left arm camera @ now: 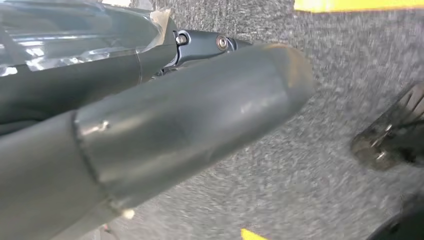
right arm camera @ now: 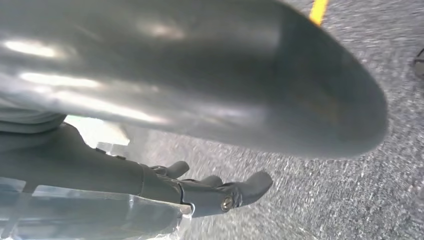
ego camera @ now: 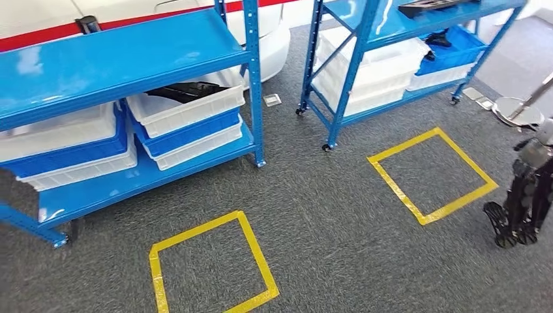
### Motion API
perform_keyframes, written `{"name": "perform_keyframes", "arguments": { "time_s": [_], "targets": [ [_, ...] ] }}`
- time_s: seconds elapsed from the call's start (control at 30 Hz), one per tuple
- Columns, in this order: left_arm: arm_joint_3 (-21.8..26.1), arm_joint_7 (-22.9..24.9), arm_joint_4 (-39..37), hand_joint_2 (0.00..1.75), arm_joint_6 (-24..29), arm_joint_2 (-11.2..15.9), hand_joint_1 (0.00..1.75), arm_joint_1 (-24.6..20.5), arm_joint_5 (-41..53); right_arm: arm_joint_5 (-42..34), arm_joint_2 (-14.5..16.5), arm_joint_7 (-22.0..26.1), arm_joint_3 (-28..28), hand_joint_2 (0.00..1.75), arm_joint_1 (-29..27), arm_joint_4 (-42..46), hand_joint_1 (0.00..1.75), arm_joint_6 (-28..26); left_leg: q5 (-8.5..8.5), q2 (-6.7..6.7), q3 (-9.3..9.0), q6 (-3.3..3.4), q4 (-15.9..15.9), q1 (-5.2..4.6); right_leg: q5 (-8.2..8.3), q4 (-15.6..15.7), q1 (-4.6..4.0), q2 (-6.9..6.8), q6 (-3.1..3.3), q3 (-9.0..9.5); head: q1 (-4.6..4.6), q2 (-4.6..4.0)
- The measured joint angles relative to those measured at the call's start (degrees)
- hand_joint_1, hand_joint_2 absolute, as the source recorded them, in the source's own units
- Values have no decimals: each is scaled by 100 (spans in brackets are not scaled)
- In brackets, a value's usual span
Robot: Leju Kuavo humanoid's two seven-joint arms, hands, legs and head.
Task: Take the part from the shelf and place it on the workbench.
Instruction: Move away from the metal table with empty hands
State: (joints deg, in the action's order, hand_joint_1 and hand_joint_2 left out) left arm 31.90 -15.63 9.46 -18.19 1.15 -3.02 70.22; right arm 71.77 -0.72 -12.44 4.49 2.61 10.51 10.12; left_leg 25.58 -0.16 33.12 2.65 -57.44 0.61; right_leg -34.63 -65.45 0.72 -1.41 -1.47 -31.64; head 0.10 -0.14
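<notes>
The black part (ego camera: 186, 90) lies in the upper white bin (ego camera: 189, 107) on the left blue shelf (ego camera: 117, 62), its long axis running left-right, far-left of both hanging arms. The left hand (left arm camera: 165, 125) is nearer but I cannot tell its state; the right hand (right arm camera: 215, 192) holds nothing, fingers apart.

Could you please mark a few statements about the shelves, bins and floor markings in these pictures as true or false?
1. A black part lies in the top white bin on the near blue shelf. True.
2. The squares taped on the carpet are red. False: both floor squares are yellow.
3. The right hand holds the black part. False: it holds nothing, with its fingers apart above the carpet.
4. A second blue shelf stands farther back, on casters. True.
5. The near shelf's bins are all white. False: blue bins are stacked between the white ones.
</notes>
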Motion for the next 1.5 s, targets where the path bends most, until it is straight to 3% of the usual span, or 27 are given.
{"name": "perform_keyframes", "arguments": {
  "time_s": [0.07, 0.1, 0.13, 0.2, 0.23, 0.3, 0.37, 0.43, 0.5, 0.57, 0.6, 0.63, 0.67, 0.73, 0.8, 0.87, 0.93, 1.03, 1.1, 1.13, 1.17, 1.23, 1.3, 1.37, 1.4, 1.43, 1.5],
  "targets": [
    [1, 19, 3, 0, -4, -9, 0, -13, -8, 15, -4, 4, 1, 0, -28, -3, 0, -3, -10, -170, 13, 16, -4, -5, -230, -675, 6, 103, -4, -347, 6, 0],
    [1, 32, 4, 0, -9, -13, 0, -9, -9, 24, -7, 3, 1, 0, -36, -4, 0, -9, -11, -255, 14, 15, -8, -6, -210, -755, 6, 117, -40, -405, 8, 0],
    [2, 43, 5, 0, -14, -17, 0, -5, -12, 34, -9, 3, 2, 0, -40, -4, 0, -17, -12, -339, 11, 12, -12, -5, -89, -597, 10, 131, -92, -351, 9, -1],
    [5, 54, 8, 0, -19, -31, 0, 0, -19, 55, -16, 4, 0, 0, -38, -4, 0, -32, -11, -493, 10, -12, -33, -3, 275, 167, 47, 263, -187, -33, 12, 0],
    [13, 53, 10, 0, -19, -37, 0, -1, -24, 64, -17, 9, 0, 0, -36, -5, 0, -36, -5, -563, 15, -38, -49, -12, 417, 507, 57, 346, -192, 98, 15, 1],
    [41, 51, 17, 0, -15, -44, 0, 6, -42, 78, -17, 25, -1, 0, -24, -8, 0, -41, -5, -665, 40, -104, -63, -26, 526, 780, 49, 434, -124, 193, 19, 0],
    [76, 50, 20, 0, -7, -41, 0, 32, -60, 87, -14, 42, -1, 0, -7, -8, 0, -48, -22, -734, 70, -163, -58, -19, 559, 789, 47, 337, -32, 214, 17, 0],
    [96, 49, 20, 0, 1, -34, 0, 57, -69, 98, -15, 56, -1, 0, -9, -8, 0, -55, 97, -538, 160, -211, -229, -20, 589, 804, 78, 224, 50, 233, -9, 1],
    [108, 43, 22, 0, 3, -29, 0, 50, -78, 116, -19, 67, -1, 0, -30, -8, 0, -66, 448, -198, 432, -254, -821, -24, 590, 810, 71, 85, 113, 231, -49, -1],
    [125, 33, 22, 0, 3, -29, 0, 39, -92, 133, -22, 76, -1, 0, -53, -9, 0, -72, 755, -56, 773, -288, -1540, -4, 576, 809, 45, -74, 140, 228, -64, 0],
    [132, 27, 22, 0, 2, -31, 0, 44, -102, 143, -25, 79, -1, 0, -56, -9, 0, -74, 775, -27, 850, -298, -1703, 5, 569, 808, 38, -151, 148, 227, -66, 0],
    [138, 22, 23, 0, 2, -31, 0, 53, -114, 154, -26, 83, -1, 0, -53, -9, 0, -78, 683, 0, 809, -302, -1632, 13, 562, 808, 36, -220, 155, 233, -66, 1],
    [143, 14, 24, 0, 2, -31, 0, 61, -125, 165, -25, 87, -1, 0, -48, -9, 0, -83, 511, 50, 653, -299, -1340, 17, 552, 808, 37, -286, 155, 247, -67, 1],
    [152, -17, 29, 0, 3, -31, 0, 55, -155, 180, -24, 93, -3, 0, -37, -8, 0, -95, 194, 291, 223, -267, -544, 1, 519, 804, 10, -404, 127, 273, -66, 0],
    [179, -65, 34, 0, -7, -36, 0, 32, -202, 188, -26, 102, -4, 0, -30, -8, 0, -108, 109, 415, 30, -209, -155, -36, 481, 806, -36, -510, 71, 283, -47, -1],
    [226, -101, 34, 0, -43, -43, 0, 33, -243, 202, -30, 113, -6, 0, -9, -8, 0, -120, 105, 285, 48, -139, -130, -73, 467, 829, -63, -622, 13, 328, -31, -1],
    [267, -120, 34, 0, -79, -52, 0, 55, -273, 218, -33, 130, -8, 0, 11, -5, 0, -129, 56, 159, 29, -52, -76, -60, 393, 734, -44, -513, -32, 324, -27, 0],
    [314, -133, 36, 0, -86, -76, 0, 53, -314, 237, -33, 173, -15, 0, -13, -5, 0, -136, -2, -46, 30, 36, -30, -23, -28, -166, -1, -12, -9, -106, -3, -1],
    [353, -134, 36, 0, -85, -102, 0, 62, -328, 247, -44, 181, -16, 0, -40, -6, 0, -138, -7, -216, 42, 44, -32, -27, -200, -751, 4, 90, -29, -426, -1, -1],
    [372, -138, 36, 0, -85, -117, 0, 75, -340, 250, -46, 183, -16, 0, -47, -6, 0, -139, -9, -300, 42, 43, -35, -27, -153, -764, 4, 107, -67, -458, 1, -1],
    [388, -145, 36, 0, -85, -134, 0, 89, -353, 252, -49, 184, -16, 0, -50, -6, 0, -142, -12, -382, 37, 39, -37, -27, -10, -533, 5, 132, -116, -369, 0, -1],
    [411, -166, 36, 0, -85, -171, 0, 100, -377, 254, -54, 186, -16, 0, -46, -7, 0, -152, -16, -537, 29, 14, -48, -35, 348, 263, 23, 310, -184, -34, 4, -1],
    [421, -179, 36, 0, -85, -192, 0, 103, -385, 250, -56, 190, -16, 0, -33, -9, 0, -157, -15, -655, 41, -40, -62, -50, 538, 759, 26, 459, -142, 159, 4, -1],
    [423, -187, 36, 0, -85, -203, 0, 121, -386, 243, -56, 195, -16, 0, -11, -9, 0, -161, -26, -745, 67, -113, -51, -42, 569, 819, 1, 410, -40, 192, 2, -1],
    [423, -198, 36, 0, -85, -208, 0, 133, -388, 232, -50, 199, -16, 0, -1, -8, 0, -166, -23, -748, 83, -144, -59, -29, 584, 828, 11, 361, 4, 210, 3, -1],
    [425, -211, 36, 0, -88, -214, 0, 142, -397, 217, -46, 203, -15, 0, -2, -8, 0, -172, 26, -656, 117, -173, -124, -28, 601, 841, 27, 311, 48, 228, -3, -1],
    [434, -245, 36, 0, -94, -223, 0, 143, -420, 179, -39, 210, -9, 0, -22, -9, 0, -179, 315, -329, 317, -226, -571, -25, 620, 860, 54, 206, 127, 243, -39, 0]
  ]
}}
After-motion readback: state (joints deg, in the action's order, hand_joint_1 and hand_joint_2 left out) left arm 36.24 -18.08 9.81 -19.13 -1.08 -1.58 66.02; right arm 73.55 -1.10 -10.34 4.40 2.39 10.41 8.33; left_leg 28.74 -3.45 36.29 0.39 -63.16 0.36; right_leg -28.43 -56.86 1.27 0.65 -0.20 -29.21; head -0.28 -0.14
